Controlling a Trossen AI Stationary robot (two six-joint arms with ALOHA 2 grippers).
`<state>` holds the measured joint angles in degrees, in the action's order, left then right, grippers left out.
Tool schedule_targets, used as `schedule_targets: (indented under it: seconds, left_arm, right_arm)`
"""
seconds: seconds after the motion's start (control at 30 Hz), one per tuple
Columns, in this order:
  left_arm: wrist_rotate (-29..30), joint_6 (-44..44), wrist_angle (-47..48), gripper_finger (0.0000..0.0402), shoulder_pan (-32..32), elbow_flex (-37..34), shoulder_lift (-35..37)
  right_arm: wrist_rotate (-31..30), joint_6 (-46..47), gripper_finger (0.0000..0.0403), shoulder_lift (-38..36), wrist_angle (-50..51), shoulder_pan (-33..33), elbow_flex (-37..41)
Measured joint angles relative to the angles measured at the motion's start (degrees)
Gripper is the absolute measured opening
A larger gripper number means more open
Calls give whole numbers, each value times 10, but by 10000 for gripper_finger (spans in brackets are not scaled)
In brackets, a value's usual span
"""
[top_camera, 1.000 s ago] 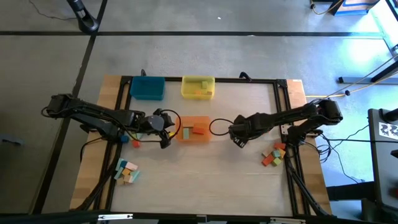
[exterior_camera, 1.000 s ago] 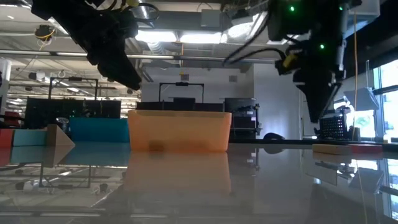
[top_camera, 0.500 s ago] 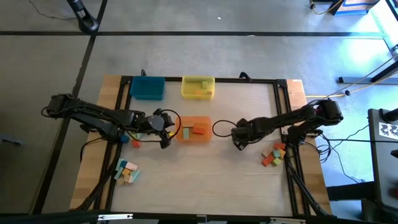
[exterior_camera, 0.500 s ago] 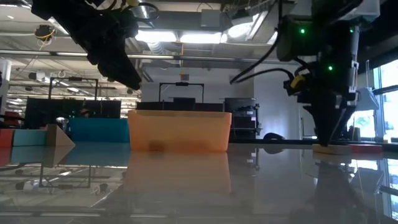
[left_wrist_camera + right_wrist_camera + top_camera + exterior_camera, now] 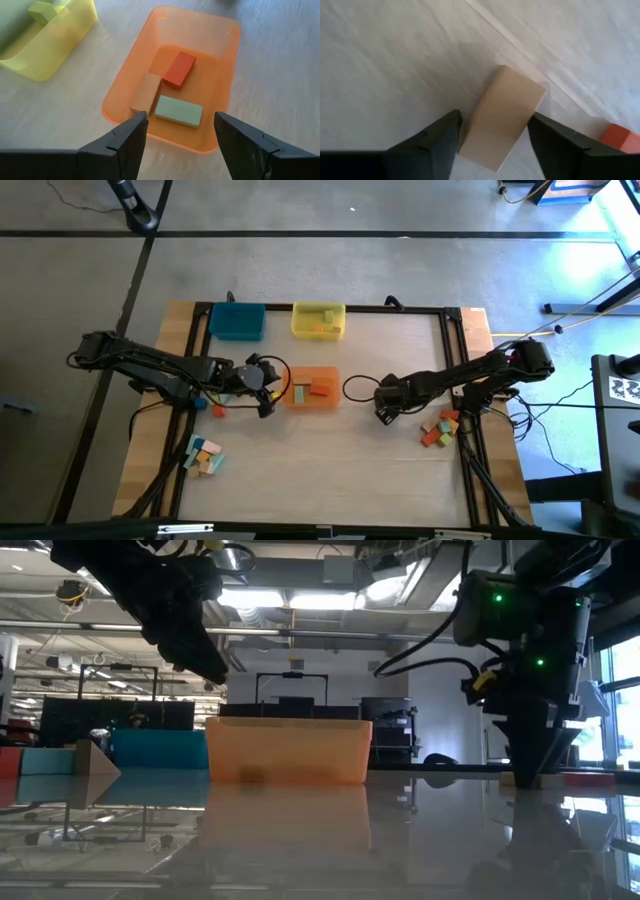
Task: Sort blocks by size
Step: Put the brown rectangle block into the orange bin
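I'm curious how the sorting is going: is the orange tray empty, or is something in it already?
Not empty. The orange tray holds three flat blocks lying on its floor: a red block, a plain wooden block and a pale green block.

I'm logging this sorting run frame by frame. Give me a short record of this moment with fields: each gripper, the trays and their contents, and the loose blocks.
left gripper: open, empty, hovering at the orange tray's edge
right gripper: low over the table, fingers either side of a natural wood block, not yet clamped
orange tray: three blocks, red, wood and pale green
yellow tray: holds a green block
blue tray: contents cannot be told
loose blocks: a cluster near the left front, another by the right edge
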<state>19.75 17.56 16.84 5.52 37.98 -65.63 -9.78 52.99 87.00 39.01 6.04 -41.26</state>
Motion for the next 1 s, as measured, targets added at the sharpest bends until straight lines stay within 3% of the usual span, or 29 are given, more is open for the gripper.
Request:
schedule_targets:
  seconds: [0.2, 0.47, 0.73, 1.0]
  left_arm:
    - [0, 19, 1, 219, 0, 0, 0]
    - [1, 9, -7, 219, 0, 0, 0]
    - [1, -30, -71, 219, 0, 0, 0]
    - [1, -42, -80, 219, 0, 0, 0]
  right_arm:
    - [8, -43, 127, 1, -4, 0, 0]
    - [9, -89, 124, -2, 5, 0, -11]
    - [12, -172, 125, -34, 39, 7, -88]
    - [-83, -297, 128, -44, -23, 7, -169]
